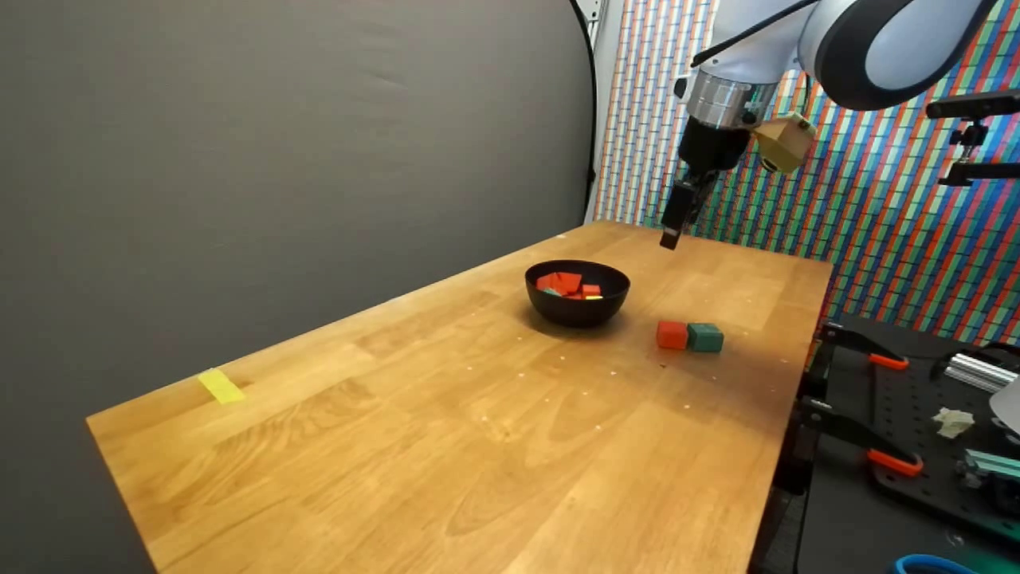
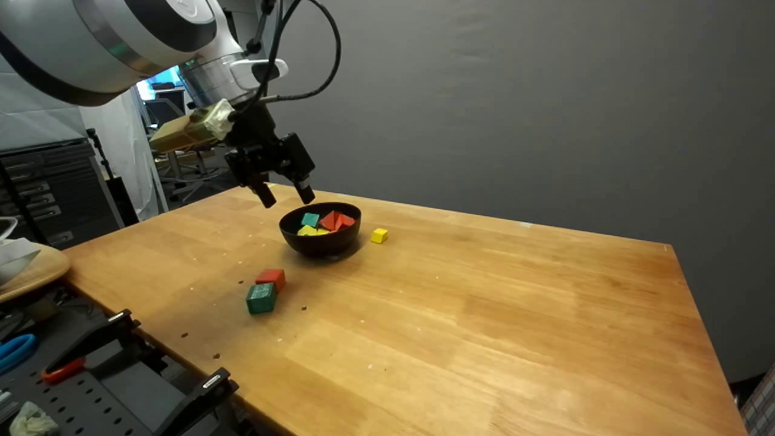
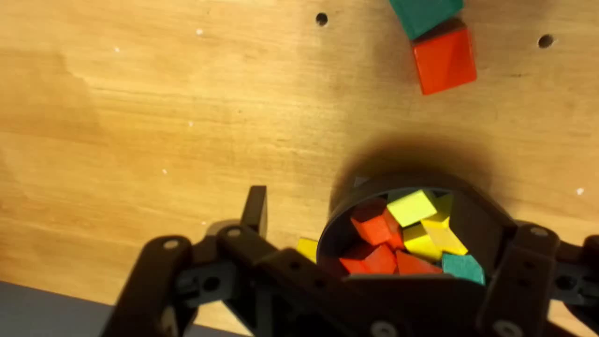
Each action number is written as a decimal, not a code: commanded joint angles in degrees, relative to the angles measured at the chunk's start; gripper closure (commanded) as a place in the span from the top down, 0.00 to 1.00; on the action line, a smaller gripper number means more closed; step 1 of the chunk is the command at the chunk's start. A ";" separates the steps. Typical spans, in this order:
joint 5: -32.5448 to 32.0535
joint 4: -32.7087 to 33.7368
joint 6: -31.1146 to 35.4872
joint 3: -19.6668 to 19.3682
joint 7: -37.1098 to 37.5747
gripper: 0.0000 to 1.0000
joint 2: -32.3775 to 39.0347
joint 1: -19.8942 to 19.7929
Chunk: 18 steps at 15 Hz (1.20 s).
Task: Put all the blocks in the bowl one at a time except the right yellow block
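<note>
- The gripper (image 2: 287, 197) is released: its fingers (image 3: 255, 208) stand spread with nothing between them, near and higher than the bowl (image 2: 321, 245).
- The red block (image 3: 445, 61) lies outside the bowl, toward the wrist view's upper edge; the green block (image 3: 425, 15) sits past it, farther from the bowl.
- They seem to touch at 1 corner, though the wrist view cuts off the green block.
- Their shared line runs roughly along the fingers' closing line, so a small turn should suit the red block's free sides.
- 1 yellow block (image 2: 379, 235) rests just beside the bowl, probably the exception.
</note>
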 commanded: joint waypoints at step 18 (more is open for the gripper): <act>10.89 -0.14 9.02 0.28 -29.06 1.00 16.30 -0.10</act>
